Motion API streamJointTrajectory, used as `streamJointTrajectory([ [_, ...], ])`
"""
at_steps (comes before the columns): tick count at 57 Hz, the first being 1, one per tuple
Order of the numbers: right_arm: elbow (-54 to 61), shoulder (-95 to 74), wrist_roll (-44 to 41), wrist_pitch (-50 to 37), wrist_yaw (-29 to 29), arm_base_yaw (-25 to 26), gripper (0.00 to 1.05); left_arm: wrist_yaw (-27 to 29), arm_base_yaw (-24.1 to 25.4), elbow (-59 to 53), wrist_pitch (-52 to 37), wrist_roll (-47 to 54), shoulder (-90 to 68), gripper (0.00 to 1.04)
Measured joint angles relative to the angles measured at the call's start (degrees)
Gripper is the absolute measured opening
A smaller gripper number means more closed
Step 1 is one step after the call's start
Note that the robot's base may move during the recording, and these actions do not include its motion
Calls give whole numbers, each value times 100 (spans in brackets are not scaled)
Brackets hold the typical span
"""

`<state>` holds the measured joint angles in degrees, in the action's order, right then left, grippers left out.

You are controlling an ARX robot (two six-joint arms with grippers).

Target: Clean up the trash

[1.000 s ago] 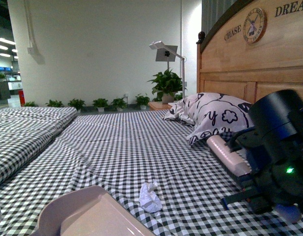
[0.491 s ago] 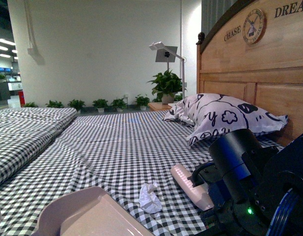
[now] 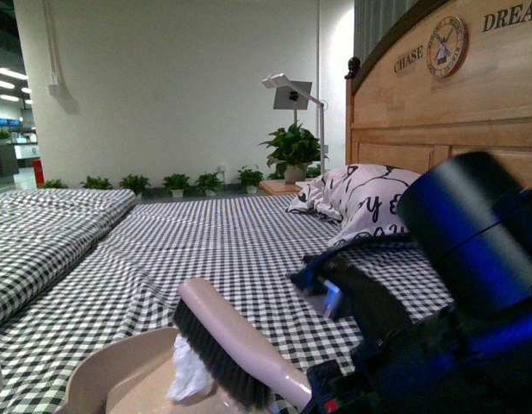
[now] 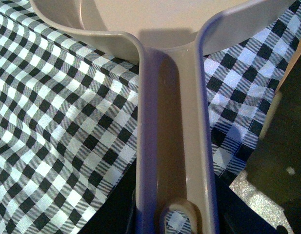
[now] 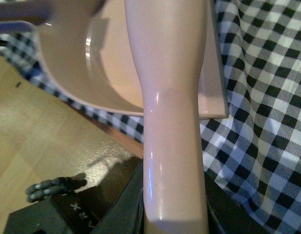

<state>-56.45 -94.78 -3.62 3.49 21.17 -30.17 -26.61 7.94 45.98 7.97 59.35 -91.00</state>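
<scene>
Right gripper (image 5: 172,214): clamped on brush (image 3: 227,349) handle; since half a second ago, brush swung from checked sheet (image 3: 240,250) to dustpan (image 3: 119,384) mouth. Left gripper (image 4: 174,219): apparently closed around dustpan handle, fingers largely hidden. Trash (image 3: 190,377): crumpled white wad, previously on sheet beside dustpan, now inside it against the bristles.

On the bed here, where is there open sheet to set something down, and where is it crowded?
Free: the checked sheet between the dustpan in front and the pillow by the headboard. Crowded: the near edge, where the brush presses the trash into the dustpan, with the right arm alongside.
</scene>
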Motion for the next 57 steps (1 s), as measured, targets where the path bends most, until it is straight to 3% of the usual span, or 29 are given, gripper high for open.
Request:
streamJointTrajectory([
  [16, 411, 719, -118, 101, -254, 656, 19, 2, -2, 0, 0, 0, 0, 26],
  [29, 979, 1362, 140, -905, -706, 1235, 19, -48, 0, -28, -120, -77, 2, 26],
  [37, 1351, 2059, 315, -1113, -575, 1742, 19, -39, 7, -660, -2251, -988, 37, 26],
  [46, 1703, 2959, 369, -892, -151, 2288, 19, 271, 37, -975, -3467, -1751, 337, 26],
  [57, 1762, 4277, 769, -632, 352, 3423, 19, 1521, 103, -1537, -4874, -2802, 1145, 26],
])
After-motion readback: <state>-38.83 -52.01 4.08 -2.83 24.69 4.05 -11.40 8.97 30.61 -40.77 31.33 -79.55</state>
